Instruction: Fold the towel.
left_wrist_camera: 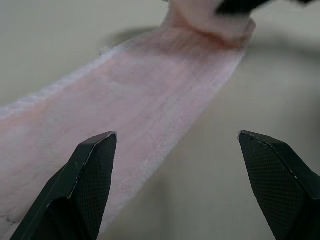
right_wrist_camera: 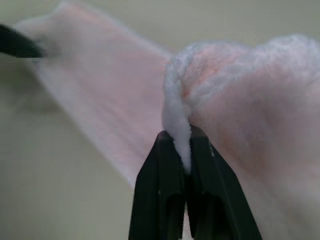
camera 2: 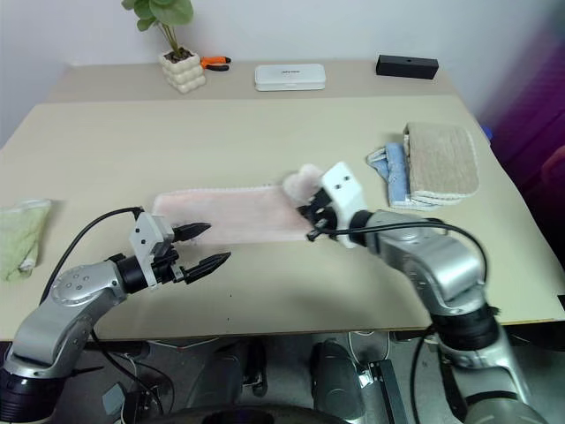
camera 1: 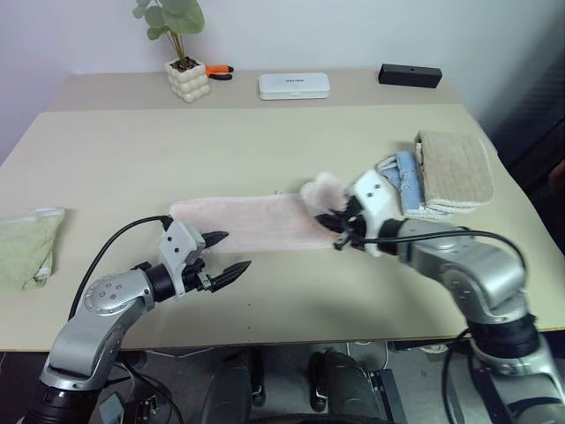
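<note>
Right end effector (camera 1: pixel 338 231) is pinching the towel's (camera 1: pixel 247 221) right end, lifted off the worktop (camera 1: pixel 291 141); the rest lies flat. Left end effector (camera 1: pixel 226 254) sits spread near the other end. Only a thin edge is pinched, so it could slip out mid-fold.

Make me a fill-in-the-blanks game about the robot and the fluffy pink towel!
The right tool pinches one end of the long fluffy pink towel, so it is ____.
The left tool has its two black fingers spread ____.
The small green cloth lies near the table's ____ edge.

Missing words: shut; open; left
</note>
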You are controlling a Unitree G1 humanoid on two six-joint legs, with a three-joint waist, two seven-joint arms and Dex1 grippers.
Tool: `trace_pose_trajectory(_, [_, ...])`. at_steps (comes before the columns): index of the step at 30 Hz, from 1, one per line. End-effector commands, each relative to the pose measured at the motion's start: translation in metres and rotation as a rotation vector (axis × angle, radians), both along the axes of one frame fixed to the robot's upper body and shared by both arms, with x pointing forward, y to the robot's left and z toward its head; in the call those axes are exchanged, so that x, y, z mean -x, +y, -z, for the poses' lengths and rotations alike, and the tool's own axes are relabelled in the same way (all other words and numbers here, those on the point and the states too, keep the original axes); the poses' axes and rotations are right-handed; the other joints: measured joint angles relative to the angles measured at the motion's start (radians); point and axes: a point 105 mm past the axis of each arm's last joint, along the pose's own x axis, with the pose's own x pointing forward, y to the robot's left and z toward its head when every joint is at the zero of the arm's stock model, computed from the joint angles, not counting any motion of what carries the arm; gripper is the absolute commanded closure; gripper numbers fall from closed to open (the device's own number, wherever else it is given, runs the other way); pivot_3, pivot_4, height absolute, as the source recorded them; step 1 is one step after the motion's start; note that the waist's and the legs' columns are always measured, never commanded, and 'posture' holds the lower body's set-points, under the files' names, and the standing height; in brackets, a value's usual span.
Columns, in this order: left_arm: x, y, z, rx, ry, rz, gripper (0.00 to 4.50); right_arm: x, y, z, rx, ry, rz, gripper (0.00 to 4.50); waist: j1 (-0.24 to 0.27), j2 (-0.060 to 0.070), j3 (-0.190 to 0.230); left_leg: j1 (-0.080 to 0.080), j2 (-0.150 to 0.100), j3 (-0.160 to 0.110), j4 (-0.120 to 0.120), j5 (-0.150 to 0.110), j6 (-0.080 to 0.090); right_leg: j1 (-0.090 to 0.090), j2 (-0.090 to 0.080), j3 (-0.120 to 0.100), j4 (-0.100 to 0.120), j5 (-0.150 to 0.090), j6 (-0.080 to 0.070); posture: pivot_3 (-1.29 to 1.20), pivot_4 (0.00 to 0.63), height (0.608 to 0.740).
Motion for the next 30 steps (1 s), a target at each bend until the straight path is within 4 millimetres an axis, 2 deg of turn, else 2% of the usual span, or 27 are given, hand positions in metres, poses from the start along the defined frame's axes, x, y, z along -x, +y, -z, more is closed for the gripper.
trace_pose_trajectory(1, [0.003, -0.004, -0.007, -0.001, -0.038, -0.004, 0.51, -0.011, 0.012, 0.002, 0.036, -0.07, 0.006, 4.47, 0.0, 0.0, 0.0, -0.001, 0.0, 0.0, 0.001, 0.0, 0.0, 0.0, 0.0, 0.0, 0.0, 0.0, 0.0, 0.0, 0.15, 0.74])
trace_pose_trajectory(3, [0.005, -0.004, -0.007, 0.0, -0.038, -0.012, 0.51, -0.015, 0.017, 0.006, 0.037, -0.072, 0.008, 4.47, 0.0, 0.0, 0.0, -0.002, -0.001, 0.0, 0.001, 0.0, 0.0, -0.001, 0.0, -0.001, 0.0, 0.0, 0.0, 0.0, 0.15, 0.74])
trace_pose_trajectory(6, [0.007, -0.003, -0.007, 0.0, -0.036, -0.023, 0.51, -0.01, 0.025, 0.007, 0.014, -0.057, -0.043, 4.47, -0.001, 0.0, 0.0, -0.003, -0.001, 0.0, 0.002, 0.001, -0.001, -0.002, 0.0, -0.001, 0.0, 0.0, 0.0, 0.0, 0.15, 0.74])
trace_pose_trajectory(7, [0.007, -0.003, -0.006, 0.0, -0.035, -0.027, 0.51, -0.007, 0.027, 0.006, 0.009, -0.055, -0.063, 4.19, -0.002, 0.0, 0.0, -0.003, -0.001, 0.0, 0.002, 0.001, -0.001, -0.002, 0.0, -0.001, 0.0, 0.0, 0.0, 0.0, 0.15, 0.74])
trace_pose_trajectory(9, [0.008, -0.002, -0.005, -0.003, -0.033, -0.033, 0.51, 0.002, 0.031, 0.003, -0.023, -0.042, -0.131, 3.53, -0.002, 0.0, 0.0, -0.003, -0.001, 0.0, 0.002, 0.0, 0.0, -0.002, 0.0, -0.001, 0.001, 0.0, 0.0, 0.0, 0.15, 0.74])
trace_pose_trajectory(12, [0.007, 0.0, -0.005, -0.005, -0.03, -0.039, 0.51, 0.008, 0.031, -0.005, -0.044, -0.063, -0.172, 2.03, -0.001, 0.0, 0.0, -0.003, -0.001, 0.0, 0.002, 0.0, 0.0, -0.002, 0.0, -0.001, 0.001, 0.0, 0.0, 0.0, 0.15, 0.74])
trace_pose_trajectory(15, [0.007, 0.002, -0.004, -0.005, -0.027, -0.047, 0.51, 0.008, 0.02, -0.026, -0.111, -0.121, -0.181, 0.54, 0.0, 0.0, 0.0, -0.003, -0.001, 0.0, 0.002, 0.0, 0.0, -0.002, 0.0, -0.001, 0.001, 0.0, 0.0, 0.0, 0.15, 0.74])
trace_pose_trajectory(17, [0.007, 0.004, -0.004, -0.001, -0.024, -0.059, 0.51, 0.007, 0.012, -0.041, -0.178, -0.145, -0.176, 0.54, 0.0, 0.0, 0.0, -0.003, -0.001, 0.0, 0.002, 0.0, 0.001, -0.002, 0.0, -0.001, 0.0, 0.0, 0.0, 0.0, 0.15, 0.74])
trace_pose_trajectory(18, [0.007, 0.006, -0.004, 0.005, -0.022, -0.07, 0.51, 0.004, 0.006, -0.048, -0.218, -0.151, -0.155, 0.69, 0.0, 0.0, 0.0, -0.003, -0.001, 0.0, 0.002, 0.0, 0.001, -0.002, 0.0, -0.001, 0.0, 0.0, 0.0, 0.0, 0.15, 0.74])
trace_pose_trajectory(19, [0.007, 0.008, -0.004, 0.014, -0.02, -0.084, 0.51, -0.004, -0.002, -0.053, -0.25, -0.159, -0.104, 1.08, 0.0, 0.0, 0.0, -0.003, -0.001, 0.0, 0.002, 0.0, 0.001, -0.002, 0.0, -0.001, 0.0, 0.0, 0.0, 0.0, 0.15, 0.74])
trace_pose_trajectory(21, [0.007, 0.01, -0.004, 0.029, -0.017, -0.103, 0.51, -0.021, -0.015, -0.051, -0.231, -0.168, -0.013, 2.03, -0.003, 0.0, 0.0, -0.003, -0.001, 0.0, 0.002, 0.0, 0.001, -0.002, 0.0, -0.001, 0.0, 0.0, 0.0, 0.0, 0.15, 0.74])
trace_pose_trajectory(24, [0.006, 0.013, -0.003, 0.039, -0.018, -0.122, 0.51, -0.038, -0.02, -0.038, -0.161, -0.179, 0.033, 3.65, -0.004, 0.0, 0.0, -0.003, -0.001, 0.0, 0.002, 0.0, 0.0, -0.003, 0.0, -0.001, 0.001, 0.0, 0.0, 0.0, 0.15, 0.74])
trace_pose_trajectory(26, [0.005, 0.015, -0.003, 0.049, -0.02, -0.141, 0.51, -0.046, -0.018, -0.027, -0.122, -0.181, 0.039, 4.46, -0.004, 0.0, 0.0, -0.003, -0.001, 0.0, 0.001, 0.0, 0.0, -0.003, 0.0, -0.001, 0.001, 0.0, 0.0, 0.0, 0.15, 0.74])
trace_pose_trajectory(30, [0.005, 0.019, -0.001, 0.078, -0.017, -0.187, 0.51, -0.046, 0.001, 0.006, -0.059, -0.135, -0.038, 4.46, -0.005, 0.0, 0.0, -0.003, -0.001, 0.0, 0.001, 0.001, -0.002, -0.003, 0.0, -0.001, 0.001, 0.0, 0.0, 0.0, 0.15, 0.74])
